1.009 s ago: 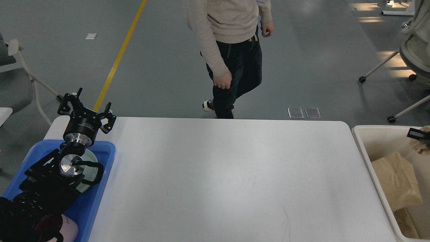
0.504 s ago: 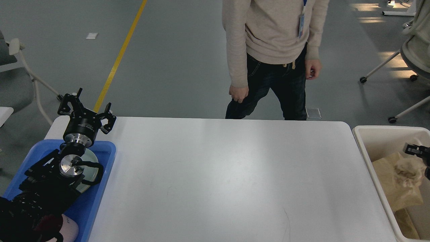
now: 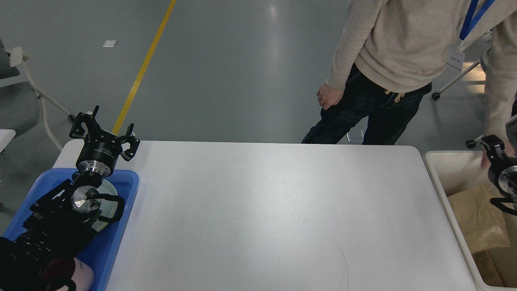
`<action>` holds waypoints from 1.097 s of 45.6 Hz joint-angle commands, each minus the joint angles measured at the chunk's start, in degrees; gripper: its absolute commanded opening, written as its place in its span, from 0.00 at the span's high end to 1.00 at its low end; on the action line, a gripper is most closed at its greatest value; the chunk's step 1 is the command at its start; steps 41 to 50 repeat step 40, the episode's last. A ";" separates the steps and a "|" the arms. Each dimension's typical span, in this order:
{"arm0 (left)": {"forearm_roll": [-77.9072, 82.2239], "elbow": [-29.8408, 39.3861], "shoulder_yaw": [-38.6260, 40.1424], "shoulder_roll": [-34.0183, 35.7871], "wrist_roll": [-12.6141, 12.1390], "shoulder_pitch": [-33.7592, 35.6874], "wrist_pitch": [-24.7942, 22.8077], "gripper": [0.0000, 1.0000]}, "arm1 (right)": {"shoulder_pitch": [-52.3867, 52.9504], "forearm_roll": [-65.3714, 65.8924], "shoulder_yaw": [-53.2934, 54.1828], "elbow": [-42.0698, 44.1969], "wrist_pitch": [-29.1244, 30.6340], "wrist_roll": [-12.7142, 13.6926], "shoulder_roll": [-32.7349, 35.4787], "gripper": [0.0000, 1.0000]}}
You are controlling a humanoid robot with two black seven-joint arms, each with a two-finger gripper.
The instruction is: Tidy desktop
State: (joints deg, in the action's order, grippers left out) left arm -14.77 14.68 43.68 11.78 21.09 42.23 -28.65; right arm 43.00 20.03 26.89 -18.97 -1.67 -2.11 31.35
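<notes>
The desktop (image 3: 274, 214) fills the middle and lower part of the head view, a wide white top with rounded corners, and its surface shows only some faint scratches near the lower edge. The left gripper (image 3: 104, 130) stands at about 9 o'clock in the view, over the far left corner of the desktop; its two fingers are spread apart and nothing is between them. From this gripper, nearly all of the desktop spreads toward 3 and 4 o'clock. Under the left arm, toward 7 o'clock from the gripper, the blue tray (image 3: 123, 202) lies on the left end of the desktop, and a round pale plate (image 3: 110, 190) in it is partly hidden by the arm. The right gripper (image 3: 492, 144) is at 3 o'clock in the view, at the right edge, above the cream bin (image 3: 438, 169) that stands just beside the right end of the desktop. It is dark and seen partly cut by the edge, so I cannot tell how far it is open or if it holds something. From it, the desktop lies toward 9 o'clock. A brown paper bag (image 3: 476, 218) lies inside the bin. A person in a beige sweater (image 3: 396, 44) and dark trousers stands behind the far edge, at about 1 o'clock.
</notes>
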 commanded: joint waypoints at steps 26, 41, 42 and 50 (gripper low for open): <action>0.00 0.00 0.00 0.00 0.00 0.05 0.00 0.04 | -12.59 1.06 28.65 -19.70 2.72 -27.15 -6.48 0.00; 0.00 0.00 0.00 0.00 0.00 0.05 0.00 0.04 | -11.28 1.06 29.80 -19.70 2.72 -29.35 -9.47 0.00; 0.00 0.00 0.00 0.00 0.00 0.05 0.00 0.04 | -11.28 1.06 29.80 -19.70 2.72 -29.35 -9.47 0.00; 0.00 0.00 0.00 0.00 0.00 0.05 0.00 0.04 | -11.28 1.06 29.80 -19.70 2.72 -29.35 -9.47 0.00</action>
